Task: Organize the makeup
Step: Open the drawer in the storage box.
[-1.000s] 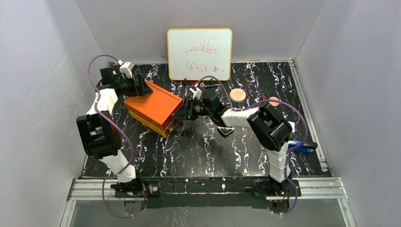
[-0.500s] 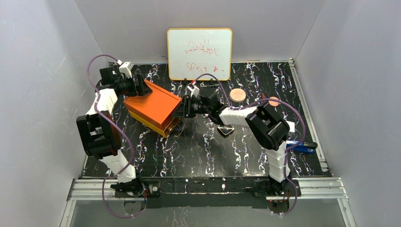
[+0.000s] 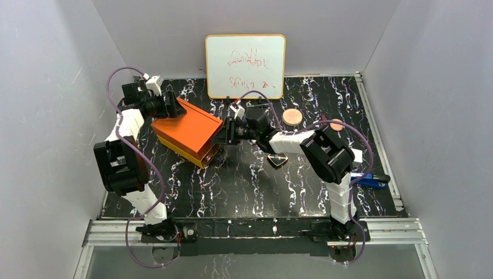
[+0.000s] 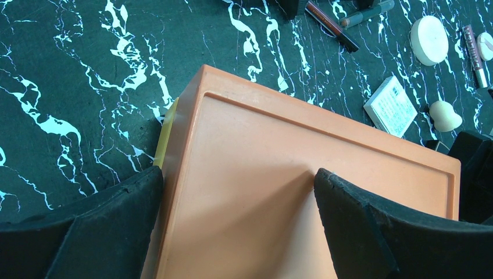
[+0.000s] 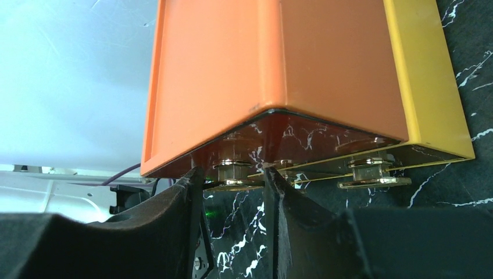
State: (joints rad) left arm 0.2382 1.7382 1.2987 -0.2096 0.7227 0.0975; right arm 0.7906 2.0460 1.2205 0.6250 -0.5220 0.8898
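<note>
The orange box [image 3: 189,132] sits tilted on the left half of the bench [image 3: 244,189], toward the far edge, with its yellow base [image 5: 424,75] showing along one side. The left jaws stand spread wide over the box's far-left corner. In the left wrist view one finger [image 4: 99,226] lies just beyond the box's side edge and the other [image 4: 372,226] lies over its flat top. Whether either presses on the box cannot be told.

The right jaws are at the box's clear drawer front [image 5: 302,142], narrowed around a gold knob [image 5: 232,171], with one finger [image 5: 174,209] on each side of it. Whether they pinch the knob cannot be told.

The makeup lies loose on the bench, right of the box. The flat peach disc [image 3: 292,118] lies near the far edge, just right of the whiteboard [image 3: 245,65]. The tan sponge [image 3: 336,124] lies further toward the right edge. The thin dark sticks [image 4: 331,17] lie close by the whiteboard's foot. The small black compact [image 3: 278,160] lies near the middle of the bench, beside the right arm. A blue object [image 3: 372,179] rests at the right edge.
</note>
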